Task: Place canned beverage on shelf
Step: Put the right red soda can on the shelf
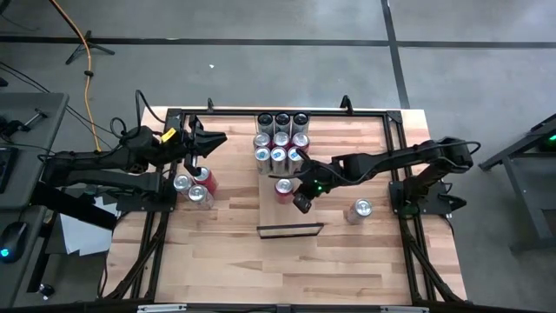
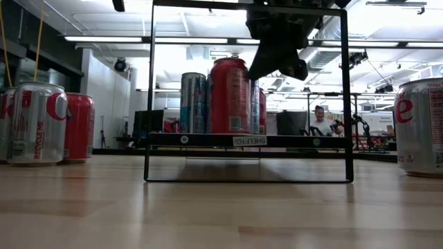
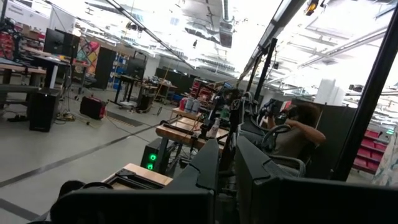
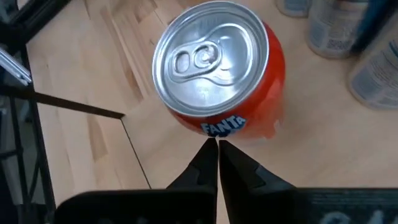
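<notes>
An orange-red Fanta can (image 4: 214, 68) stands upright on the pale wooden shelf (image 1: 291, 217), about midway along it. It also shows in the high view (image 1: 283, 189) and the low view (image 2: 230, 95). My right gripper (image 4: 217, 146) is shut. It hangs above the can's near-right side, in the high view (image 1: 302, 202), and beside the can's upper right in the low view (image 2: 280, 48). Several tall cans (image 1: 280, 141) stand at the shelf's far end. My left gripper (image 3: 227, 163) waits raised at the table's far left (image 1: 208, 139), with its fingers shut.
Three cans (image 1: 195, 184) stand on the table at the left under my left arm. One silver can (image 1: 360, 209) stands at the right. The shelf's black lip (image 1: 290, 230) marks its near end. A black frame (image 2: 149, 90) holds the shelf above the tabletop. A person (image 3: 298, 127) sits beyond the table.
</notes>
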Robot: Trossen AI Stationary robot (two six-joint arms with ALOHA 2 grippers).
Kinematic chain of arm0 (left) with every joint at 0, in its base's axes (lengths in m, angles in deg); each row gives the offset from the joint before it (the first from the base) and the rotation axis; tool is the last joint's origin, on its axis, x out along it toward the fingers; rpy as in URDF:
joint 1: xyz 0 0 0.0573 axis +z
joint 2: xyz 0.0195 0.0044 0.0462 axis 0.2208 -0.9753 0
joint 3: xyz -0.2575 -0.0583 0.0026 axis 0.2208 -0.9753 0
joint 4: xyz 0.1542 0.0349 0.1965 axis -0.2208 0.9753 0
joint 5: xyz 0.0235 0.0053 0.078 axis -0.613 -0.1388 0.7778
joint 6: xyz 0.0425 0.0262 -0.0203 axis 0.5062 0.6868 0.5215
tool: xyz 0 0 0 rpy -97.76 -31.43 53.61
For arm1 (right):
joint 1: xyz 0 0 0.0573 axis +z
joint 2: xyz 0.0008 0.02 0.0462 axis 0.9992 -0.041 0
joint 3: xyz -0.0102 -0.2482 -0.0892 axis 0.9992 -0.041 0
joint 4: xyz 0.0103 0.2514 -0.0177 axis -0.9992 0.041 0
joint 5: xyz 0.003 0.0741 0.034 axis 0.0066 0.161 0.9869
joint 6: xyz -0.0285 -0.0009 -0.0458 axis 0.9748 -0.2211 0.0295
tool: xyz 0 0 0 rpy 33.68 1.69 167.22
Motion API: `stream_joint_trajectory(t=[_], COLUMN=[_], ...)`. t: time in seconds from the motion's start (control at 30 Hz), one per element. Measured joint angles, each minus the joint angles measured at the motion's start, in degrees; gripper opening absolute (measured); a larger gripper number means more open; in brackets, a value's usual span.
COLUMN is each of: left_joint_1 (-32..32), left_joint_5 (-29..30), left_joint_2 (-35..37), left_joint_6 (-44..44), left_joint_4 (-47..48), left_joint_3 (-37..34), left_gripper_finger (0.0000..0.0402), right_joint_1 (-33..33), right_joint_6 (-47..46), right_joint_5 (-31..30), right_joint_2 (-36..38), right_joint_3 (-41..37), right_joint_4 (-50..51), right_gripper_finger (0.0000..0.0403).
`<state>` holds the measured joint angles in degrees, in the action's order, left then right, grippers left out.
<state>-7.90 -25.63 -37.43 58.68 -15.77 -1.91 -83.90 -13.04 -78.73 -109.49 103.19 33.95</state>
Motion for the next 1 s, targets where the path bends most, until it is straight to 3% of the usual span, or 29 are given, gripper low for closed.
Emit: stream_joint_trajectory(t=[0.37,0.67,1.0], left_joint_1=[-0.01,-0.02,-0.02], left_joint_5=[0.04,0.04,0.04], left_joint_2=[-0.01,-0.01,-0.01], left_joint_6=[-0.07,-0.02,0.00], left_joint_4=[0.86,0.99,1.10], left_joint_3=[0.00,0.00,0.00], left_gripper_finger=[0.0003,0.0003,0.0003], right_joint_1=[0.00,-0.14,-2.67], right_joint_6=[-2.85,-3.53,-3.54], right_joint_5=[-1.05,-6.44,-7.70], right_joint_2=[-5.20,-5.71,-5.71], right_joint_3=[0.07,0.04,0.02], right_joint_4=[-8.33,-10.90,-14.03], right_gripper_finger=[0.0000,0.0000,0.0000])
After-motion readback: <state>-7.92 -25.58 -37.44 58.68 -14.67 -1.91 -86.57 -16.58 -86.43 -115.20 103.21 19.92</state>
